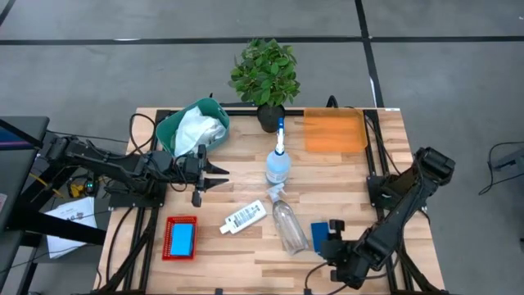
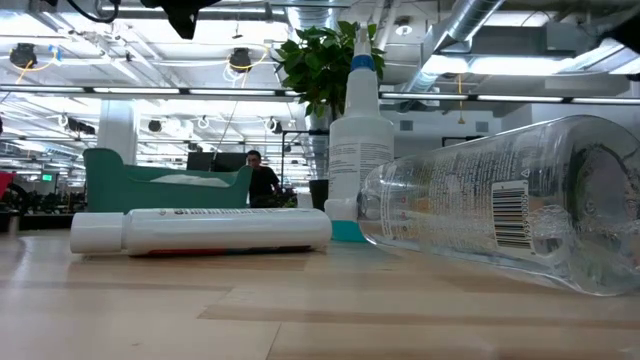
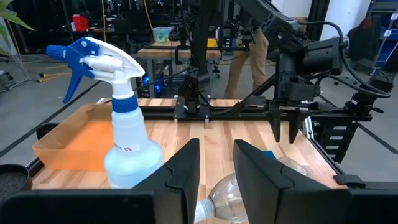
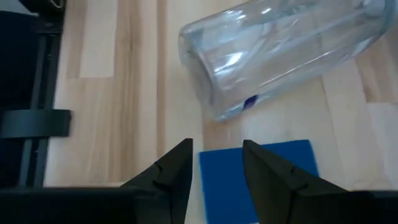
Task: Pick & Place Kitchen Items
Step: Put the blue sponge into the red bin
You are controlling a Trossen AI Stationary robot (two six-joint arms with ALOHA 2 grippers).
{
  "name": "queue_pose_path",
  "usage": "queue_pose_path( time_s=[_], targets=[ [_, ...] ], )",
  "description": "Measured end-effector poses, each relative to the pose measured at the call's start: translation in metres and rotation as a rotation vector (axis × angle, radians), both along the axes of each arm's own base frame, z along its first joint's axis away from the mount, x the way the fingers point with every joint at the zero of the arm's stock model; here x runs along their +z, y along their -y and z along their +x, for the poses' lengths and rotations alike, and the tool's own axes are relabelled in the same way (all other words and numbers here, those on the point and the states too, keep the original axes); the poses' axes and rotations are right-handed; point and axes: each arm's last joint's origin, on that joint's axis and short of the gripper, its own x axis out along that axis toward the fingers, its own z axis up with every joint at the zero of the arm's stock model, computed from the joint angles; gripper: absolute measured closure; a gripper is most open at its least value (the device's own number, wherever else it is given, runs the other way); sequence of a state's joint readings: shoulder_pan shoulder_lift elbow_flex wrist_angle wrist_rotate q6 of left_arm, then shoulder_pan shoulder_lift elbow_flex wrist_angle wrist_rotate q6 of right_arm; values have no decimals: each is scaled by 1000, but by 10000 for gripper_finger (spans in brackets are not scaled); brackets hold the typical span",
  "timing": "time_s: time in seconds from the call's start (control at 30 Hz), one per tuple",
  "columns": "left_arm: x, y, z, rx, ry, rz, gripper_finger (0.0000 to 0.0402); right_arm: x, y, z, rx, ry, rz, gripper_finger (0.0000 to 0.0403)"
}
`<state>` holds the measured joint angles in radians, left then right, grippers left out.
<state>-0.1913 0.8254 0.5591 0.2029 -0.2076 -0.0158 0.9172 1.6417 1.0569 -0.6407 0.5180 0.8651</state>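
Right arm lining up on the flat blue rectangular sponge (image 4: 258, 167); nothing picked yet.

Landmark: clear plastic spray bottle lying on its side (image 1: 288, 223) mid-table. The sponge lies just beside its base, on the right arm's side; the right gripper (image 4: 219, 163) hovers over the sponge's edge, fingers spread, empty. Next move, I'd say: descend, straddle the sponge, close. Left gripper (image 3: 216, 163) waits well apart on the bottle's other side, fingers parted, holding nothing, facing the upright blue-trigger spray bottle (image 3: 124, 124) beyond the lying bottle's neck.
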Motion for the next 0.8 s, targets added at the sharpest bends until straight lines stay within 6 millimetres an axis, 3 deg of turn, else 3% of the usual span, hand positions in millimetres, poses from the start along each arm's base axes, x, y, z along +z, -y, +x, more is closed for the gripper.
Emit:
queue_pose_path(
  time_s=[0.33,0.8],
  targets=[
    [0,0,0,1,0,-12,306,1,-12,-11,29,23,41,269],
    [0,0,0,1,-1,-12,306,1,-13,-11,7,25,59,269]
  ],
)
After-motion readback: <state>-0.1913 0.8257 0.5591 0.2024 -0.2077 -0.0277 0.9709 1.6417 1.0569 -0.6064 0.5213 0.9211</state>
